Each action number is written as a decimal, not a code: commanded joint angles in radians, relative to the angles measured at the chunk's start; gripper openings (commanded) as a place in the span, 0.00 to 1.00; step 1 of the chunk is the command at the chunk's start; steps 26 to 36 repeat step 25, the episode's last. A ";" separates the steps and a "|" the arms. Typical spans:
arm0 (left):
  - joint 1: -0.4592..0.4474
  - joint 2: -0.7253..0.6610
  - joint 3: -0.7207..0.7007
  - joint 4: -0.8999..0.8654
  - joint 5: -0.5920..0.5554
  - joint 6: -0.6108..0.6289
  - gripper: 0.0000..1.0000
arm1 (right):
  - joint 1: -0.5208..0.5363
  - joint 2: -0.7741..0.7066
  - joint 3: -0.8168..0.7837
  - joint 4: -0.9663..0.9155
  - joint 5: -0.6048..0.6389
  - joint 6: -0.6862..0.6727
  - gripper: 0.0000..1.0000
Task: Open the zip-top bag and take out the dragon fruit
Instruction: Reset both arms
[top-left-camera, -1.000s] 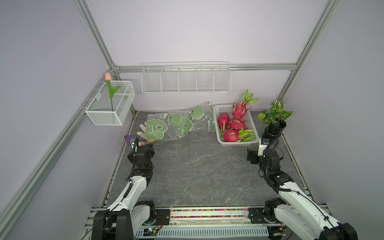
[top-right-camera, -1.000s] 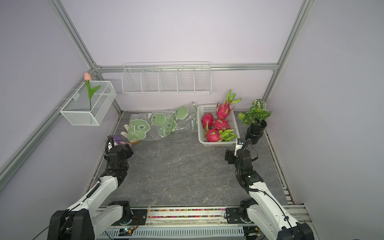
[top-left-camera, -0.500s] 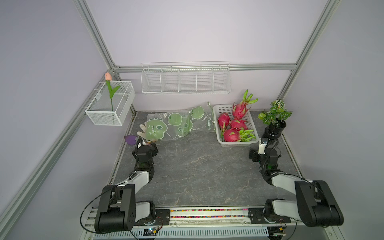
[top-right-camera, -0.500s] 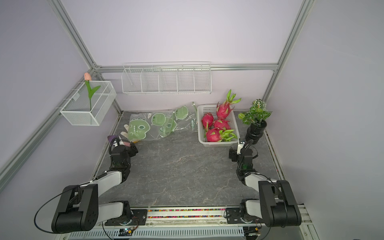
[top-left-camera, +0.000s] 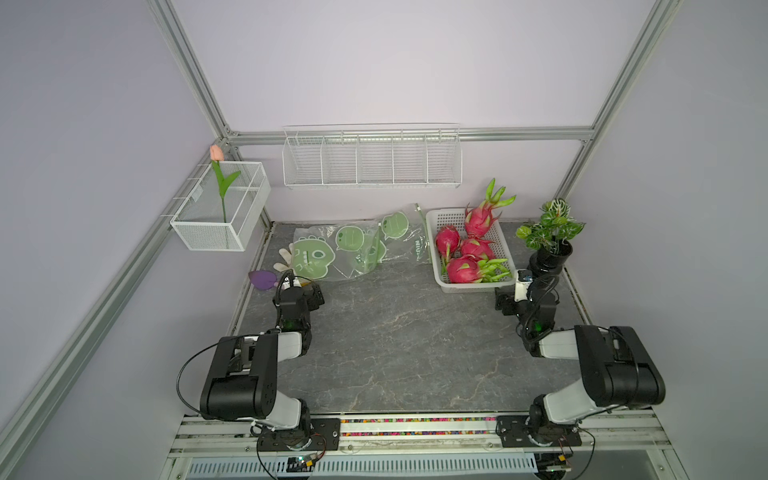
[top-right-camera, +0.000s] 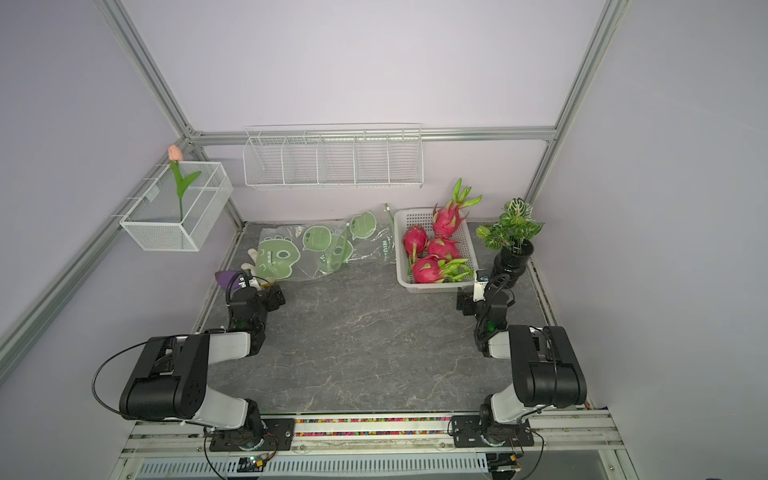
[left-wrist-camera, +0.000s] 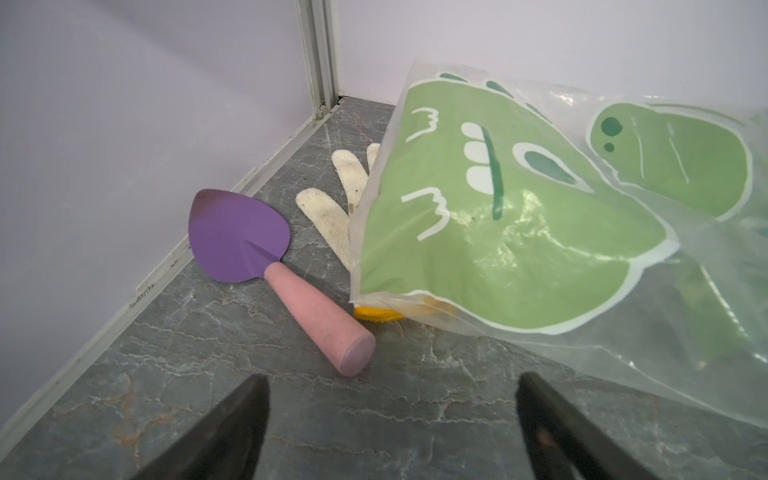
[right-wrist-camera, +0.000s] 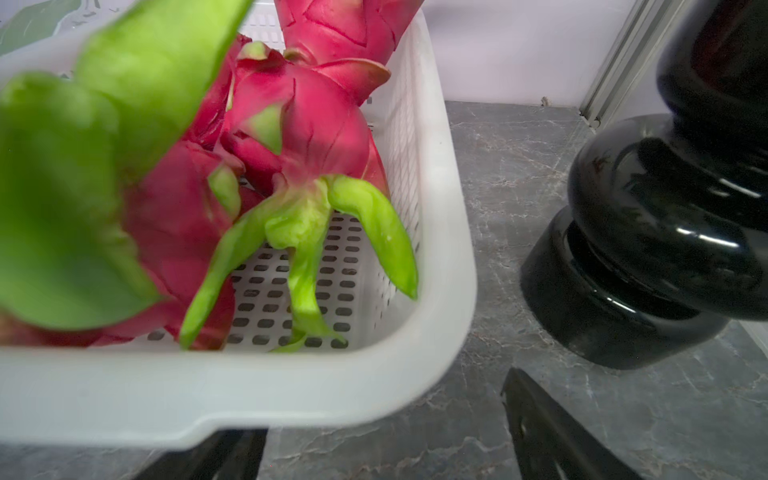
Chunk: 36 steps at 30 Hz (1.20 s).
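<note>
Top view: right gripper (top-left-camera: 505, 305), 5 o'clock of basket (top-left-camera: 469, 288), spread wide, empty. Dragon fruit (top-left-camera: 462, 268) likely firm, weighty; grasp mid-body, avoiding scales.

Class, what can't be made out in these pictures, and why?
- White glove: left wrist view, mostly under zip-top bag.
- Bag's zip: both top views, too small to judge.
- Nearest dragon fruit: right wrist view, blurred.
- Potted plant: right wrist view, cut off above black pot.
</note>
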 joint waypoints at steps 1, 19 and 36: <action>0.006 0.004 0.026 0.031 0.016 0.023 1.00 | -0.004 -0.005 0.010 0.024 -0.030 -0.018 0.89; 0.004 0.005 0.029 0.028 0.017 0.026 1.00 | 0.007 -0.002 0.022 0.011 0.033 -0.007 0.89; 0.003 0.005 0.028 0.028 0.017 0.026 1.00 | 0.006 -0.004 0.020 0.011 0.032 -0.006 0.89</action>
